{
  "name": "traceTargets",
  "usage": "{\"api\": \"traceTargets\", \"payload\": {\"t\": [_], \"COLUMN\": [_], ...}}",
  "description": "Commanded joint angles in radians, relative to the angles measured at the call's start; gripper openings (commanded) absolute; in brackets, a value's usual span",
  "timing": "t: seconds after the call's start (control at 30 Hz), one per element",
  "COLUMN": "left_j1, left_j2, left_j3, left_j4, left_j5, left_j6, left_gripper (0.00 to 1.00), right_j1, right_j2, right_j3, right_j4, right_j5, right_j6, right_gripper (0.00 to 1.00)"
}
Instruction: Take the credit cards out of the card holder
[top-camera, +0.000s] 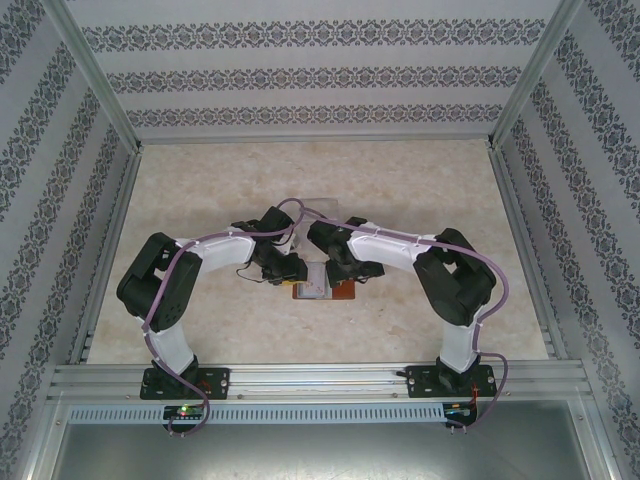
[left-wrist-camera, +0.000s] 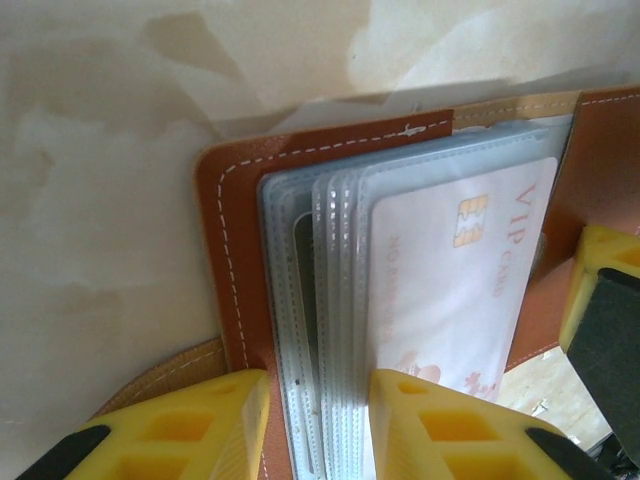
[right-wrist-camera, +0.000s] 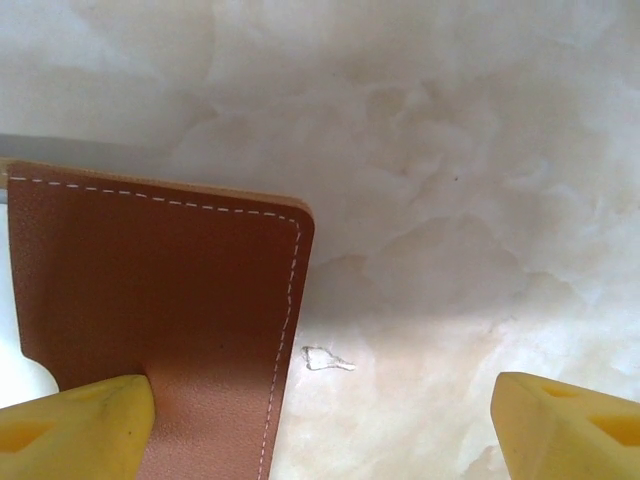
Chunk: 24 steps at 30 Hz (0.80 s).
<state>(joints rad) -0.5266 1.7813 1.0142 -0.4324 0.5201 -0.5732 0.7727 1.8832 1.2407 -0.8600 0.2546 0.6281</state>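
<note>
My left hand (left-wrist-camera: 318, 390) is partly open, closing on the clear sleeves (left-wrist-camera: 335, 250) of the holder, which lies open on the surface (right-wrist-camera: 450, 150). The white card (left-wrist-camera: 460, 290) sits inside the top sleeve. My right hand (right-wrist-camera: 320, 385) is released, jaws wide, one finger over the holder's leather. If I close there, I grab leather, not card. The sleeve may also cling, so pulling could drag the whole holder along.
</note>
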Motion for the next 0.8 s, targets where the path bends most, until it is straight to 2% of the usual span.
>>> {"api": "traceTargets", "payload": {"t": [0.0,0.27,0.43,0.77], "left_j1": [-0.011,-0.011,-0.011,-0.012], "left_j2": [0.028,0.018,0.015,0.006], "left_j3": [-0.032,-0.046,-0.053,-0.063], "left_j4": [0.000,0.029,0.038,0.048], "left_j5": [-0.014,-0.004,0.002,0.007], "left_j6": [-0.005,-0.031,-0.037,-0.046], "left_gripper": [0.33,0.32,0.31,0.29], "right_j1": [0.008,-0.003,-0.006,-0.023], "right_j2": [0.021,-0.101,-0.159,-0.256], "right_j3": [0.014,0.010,0.013,-0.026], "right_j4": [-0.070,-0.009,0.011,0.124], "right_j5": [0.065,-0.070,-0.111,-0.242], "right_j6": [-0.014,0.003,0.023,0.068], "right_gripper": [0.87,0.77,0.62,0.40]}}
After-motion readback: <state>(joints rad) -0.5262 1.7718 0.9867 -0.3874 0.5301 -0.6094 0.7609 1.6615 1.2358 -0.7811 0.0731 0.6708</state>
